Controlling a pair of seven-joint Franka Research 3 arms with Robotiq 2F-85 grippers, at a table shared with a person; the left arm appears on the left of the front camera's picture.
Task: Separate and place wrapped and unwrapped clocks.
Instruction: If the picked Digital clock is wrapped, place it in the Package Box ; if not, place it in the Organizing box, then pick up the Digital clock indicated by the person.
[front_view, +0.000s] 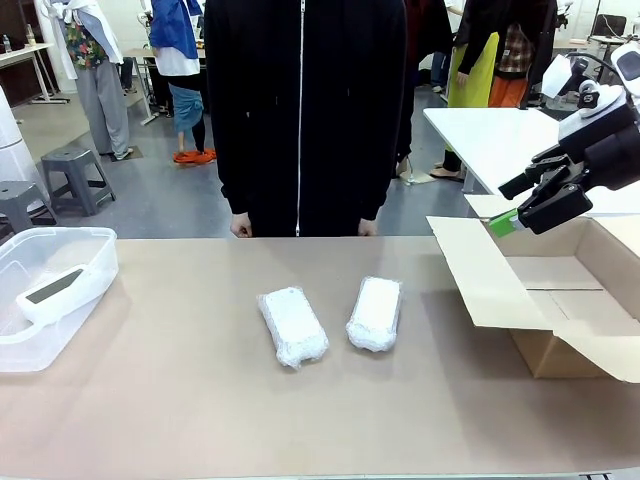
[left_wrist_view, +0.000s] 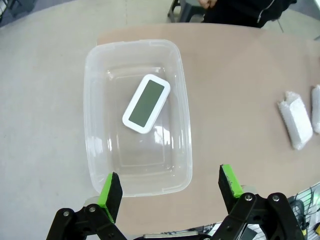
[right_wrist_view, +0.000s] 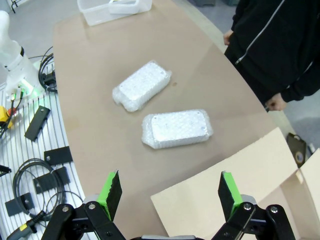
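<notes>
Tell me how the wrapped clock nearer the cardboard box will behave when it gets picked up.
That wrapped clock lies flat and oblong, so it probably won't roll. Its bubble film looks glossy and loose, so a grip may slip or squash the wrap before it bites. Underneath it is likely stiff, since the bundle keeps a blocky shape.

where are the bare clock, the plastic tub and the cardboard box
bare clock (left_wrist_view: 146, 103), left wrist view, middle of its dark screen
plastic tub (left_wrist_view: 187, 125), left wrist view, on its long rim
cardboard box (front_view: 485, 270), front view, on its open flap
</notes>
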